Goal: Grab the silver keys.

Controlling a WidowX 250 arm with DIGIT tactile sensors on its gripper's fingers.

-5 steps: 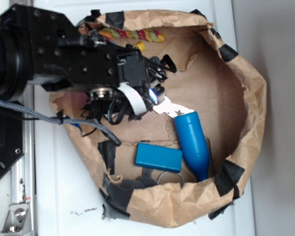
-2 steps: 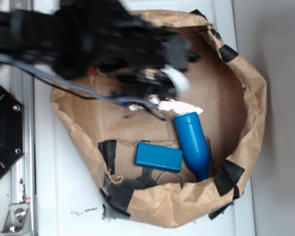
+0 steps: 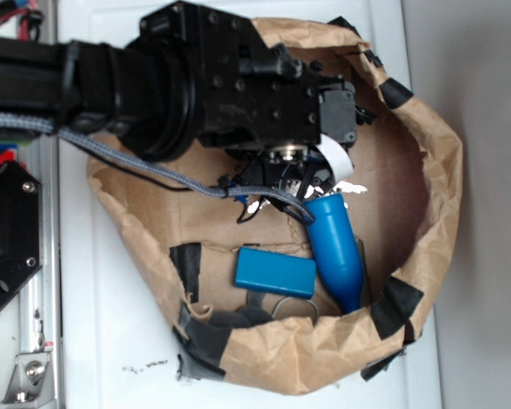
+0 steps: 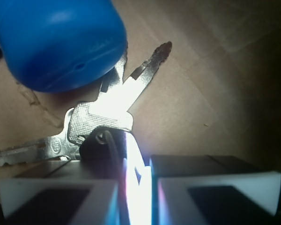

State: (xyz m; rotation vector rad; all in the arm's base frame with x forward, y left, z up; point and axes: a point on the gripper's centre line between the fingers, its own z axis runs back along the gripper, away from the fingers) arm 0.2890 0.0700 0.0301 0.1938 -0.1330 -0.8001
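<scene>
Reaching arm [image 3: 196, 85]: black, it enters the brown paper bowl [image 3: 434, 170] from the left and covers most of the bowl's upper-left floor.
Blue block [image 3: 274, 273]: flat on the bowl floor, just left of the blue bottle.
Tool [image 4: 138, 187]: its two white pads [image 4: 56, 199] stand close together with a narrow gap; glare fills the gap, but it grips the keys.
Silver keys [image 4: 100, 119]: held between the pads, fanned just ahead of the tool beside the blue bottle's end; in the exterior view only bright tips [image 3: 347, 187] show.
Blue bottle [image 3: 334, 247]: its rounded end touches the keys; cut off in the wrist view.
</scene>
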